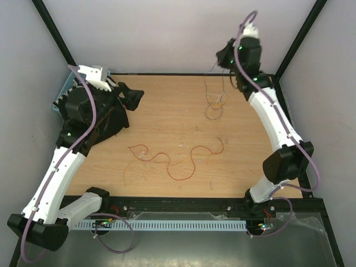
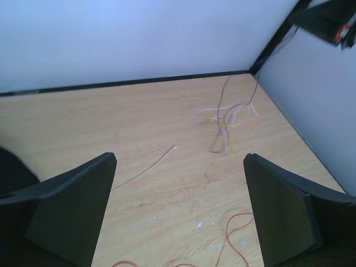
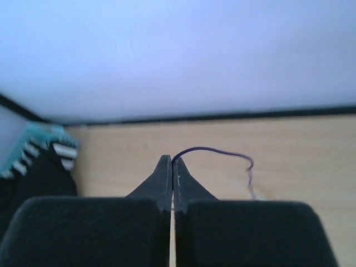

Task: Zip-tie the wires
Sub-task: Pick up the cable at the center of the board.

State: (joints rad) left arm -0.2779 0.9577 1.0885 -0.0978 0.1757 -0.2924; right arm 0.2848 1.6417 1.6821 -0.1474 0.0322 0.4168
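A wooden table [image 1: 167,94] inside a white-walled enclosure is seen from above, with two robot arms fixed at its near edge; the wires [image 1: 214,105] are gathered as a small pale and orange tangle toward the far right of the table, and a few strands are lifted from it up to the right gripper [image 3: 172,162]; a separate red strand [image 1: 178,161] is laid in loose curls near the middle of the table, well apart from the tangle; the right gripper's fingers are pressed together with no gap, and one thin dark strand is pinched at their tips and arcs away to the right; the left gripper [image 2: 179,167] is spread wide with nothing between its fingers, and is held over the left of the table, facing the tangle; the zip tie [image 2: 146,167] is judged to be the thin pale strip lying flat on bare wood between the left gripper and the tangle, touching neither; the wires are judged hair-light, limp and springy, likely to slip or uncoil, and best gathered where the strands cross most densely; the zip tie is judged light, fairly stiff and hard to get under, best taken near one end; no brand, label or writing can be read.
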